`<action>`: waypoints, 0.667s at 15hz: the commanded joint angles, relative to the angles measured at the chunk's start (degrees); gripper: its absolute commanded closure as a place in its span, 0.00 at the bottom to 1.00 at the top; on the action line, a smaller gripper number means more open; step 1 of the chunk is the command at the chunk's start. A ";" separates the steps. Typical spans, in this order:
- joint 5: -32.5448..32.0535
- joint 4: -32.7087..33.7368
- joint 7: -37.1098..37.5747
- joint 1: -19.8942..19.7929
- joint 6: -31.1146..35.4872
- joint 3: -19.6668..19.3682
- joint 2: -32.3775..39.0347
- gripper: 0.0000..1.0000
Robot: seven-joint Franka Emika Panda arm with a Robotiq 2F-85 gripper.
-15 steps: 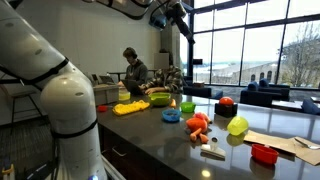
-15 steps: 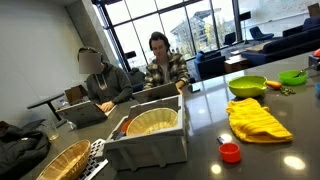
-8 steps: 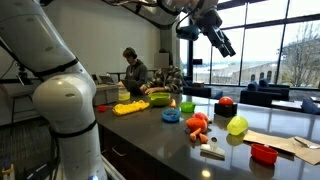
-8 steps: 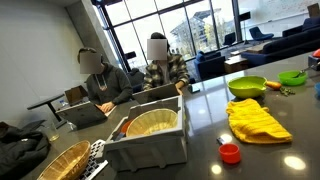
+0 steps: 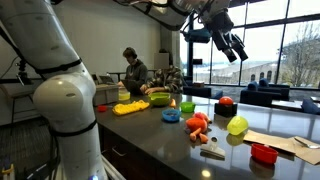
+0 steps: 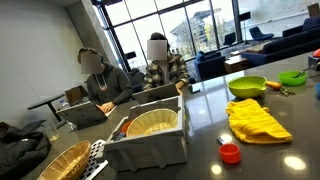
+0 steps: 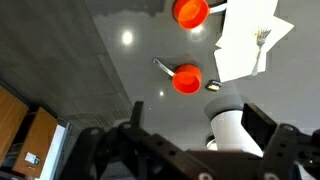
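My gripper (image 5: pixel 233 46) hangs high in the air above the dark counter (image 5: pixel 150 135), over its middle part. It is open and holds nothing. In the wrist view the gripper (image 7: pixel 198 118) looks down at a slant, with its two dark fingers spread wide at the bottom of the picture. Far below it lie a red bowl (image 7: pixel 190 11), a small red cup with a handle (image 7: pixel 186 78) and white paper (image 7: pixel 240 52) with a fork on it. A white cylinder (image 7: pixel 237 128) shows between the fingers; I cannot tell what it is.
The counter carries a yellow cloth (image 5: pixel 130 107), a green bowl (image 5: pixel 158 98), an orange toy (image 5: pixel 198 125), a red ball (image 5: pixel 227 101), a yellow-green ball (image 5: pixel 237 126) and a red bowl (image 5: pixel 263 153). A grey bin with a basket (image 6: pixel 150 128) stands at one end. Two people sit behind (image 6: pixel 165 65).
The arm has swung the gripper to the right and a little lower in the exterior view. The person at the back has shifted slightly.
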 commanded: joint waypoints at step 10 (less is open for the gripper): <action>-12.20 6.71 23.17 5.21 -6.56 -6.83 8.89 0.00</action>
